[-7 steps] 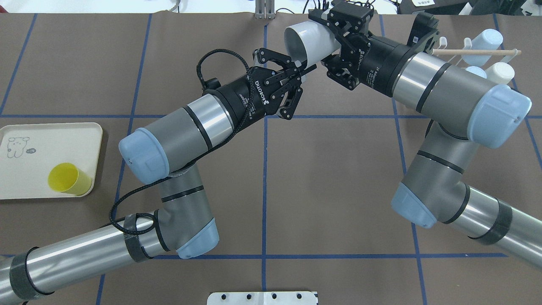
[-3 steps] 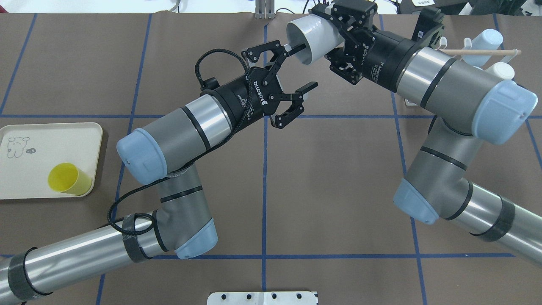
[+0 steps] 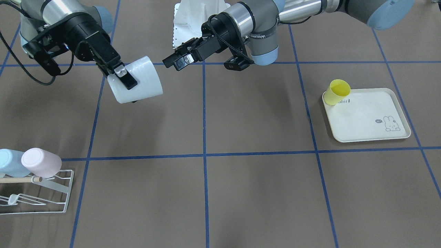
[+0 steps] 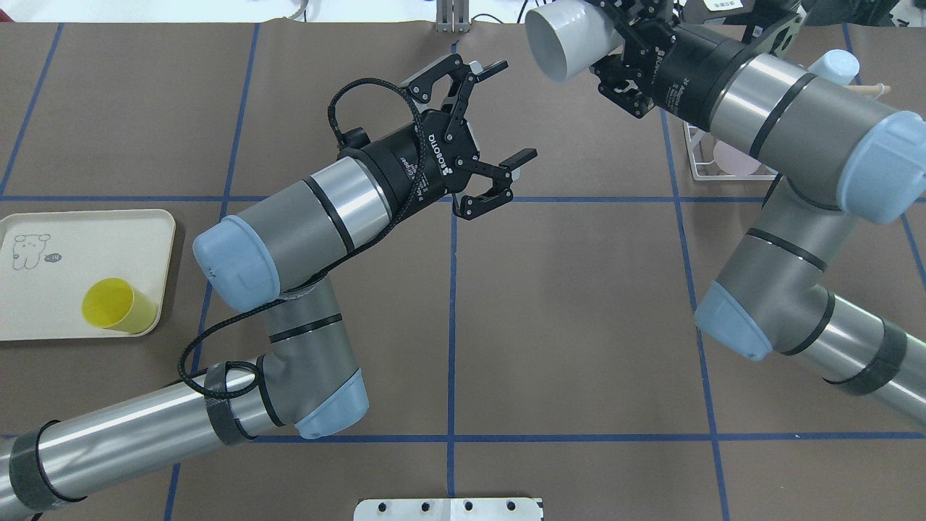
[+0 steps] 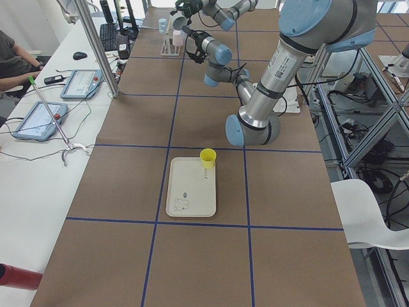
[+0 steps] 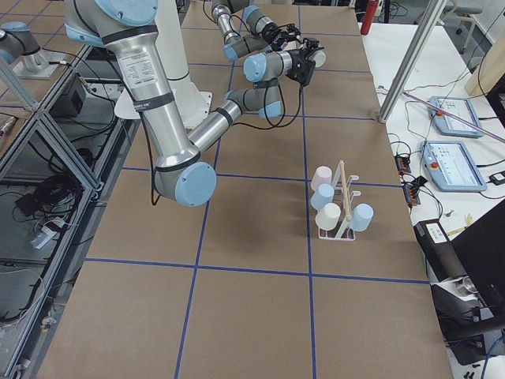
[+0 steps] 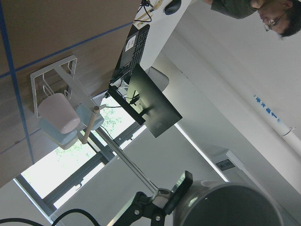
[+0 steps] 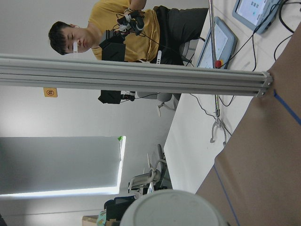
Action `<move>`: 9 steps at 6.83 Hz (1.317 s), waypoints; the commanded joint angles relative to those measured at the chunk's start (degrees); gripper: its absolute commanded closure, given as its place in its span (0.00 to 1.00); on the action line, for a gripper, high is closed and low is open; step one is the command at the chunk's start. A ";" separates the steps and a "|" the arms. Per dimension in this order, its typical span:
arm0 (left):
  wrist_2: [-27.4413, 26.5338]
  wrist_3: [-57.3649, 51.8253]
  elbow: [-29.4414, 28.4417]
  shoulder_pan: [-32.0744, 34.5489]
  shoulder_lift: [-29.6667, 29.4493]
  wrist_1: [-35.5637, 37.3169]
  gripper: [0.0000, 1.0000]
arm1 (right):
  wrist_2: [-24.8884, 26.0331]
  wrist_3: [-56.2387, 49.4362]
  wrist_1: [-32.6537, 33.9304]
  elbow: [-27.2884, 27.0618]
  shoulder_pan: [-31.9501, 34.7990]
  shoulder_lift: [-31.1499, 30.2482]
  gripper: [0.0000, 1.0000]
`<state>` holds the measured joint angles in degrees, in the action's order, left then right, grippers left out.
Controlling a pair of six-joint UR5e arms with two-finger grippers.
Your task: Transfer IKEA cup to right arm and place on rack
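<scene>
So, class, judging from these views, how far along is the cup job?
Handover looks done: the right gripper clamps the white cup, and the left gripper is open, clear of it. In hand: the cup, held in the air. Remaining: carrying it to the rack and putting it on.

From where I stood, little could be read. The clearest was the brand "ROBOTIQ", in white capitals running along the black body of the left end effector (image 4: 514, 111). A smaller white line sat beside it, too fine to make out.

On the cream tray (image 3: 365, 132) the printed letters "abbit" showed just beside the yellow cup (image 3: 337, 91), which hid the start of the word. The tray also bore a line-drawn rabbit with a small dark speech bubble, whose writing was too small to read.

The grey wrist joint of the left arm (image 3: 262, 32) carried white lettering I couldn't decipher. A small orange wall sign (image 8: 50, 92) was likewise unreadable.
</scene>
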<state>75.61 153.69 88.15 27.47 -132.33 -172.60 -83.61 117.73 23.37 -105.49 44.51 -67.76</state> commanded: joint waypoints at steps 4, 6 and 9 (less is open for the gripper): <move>0.85 -30.94 10.33 0.22 12.40 7.05 0.00 | 12.65 -28.48 26.58 -1.64 3.30 -1.76 1.00; 1.64 -43.16 22.18 1.53 19.26 22.84 0.00 | 21.17 -39.09 36.70 -1.73 3.39 -3.16 1.00; 8.37 -56.46 32.59 5.90 26.84 38.98 0.01 | 24.37 -52.04 39.55 -0.68 4.17 -7.12 1.00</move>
<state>80.17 101.43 117.44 30.78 -108.06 -138.76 -59.79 69.97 62.13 -106.73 48.11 -73.53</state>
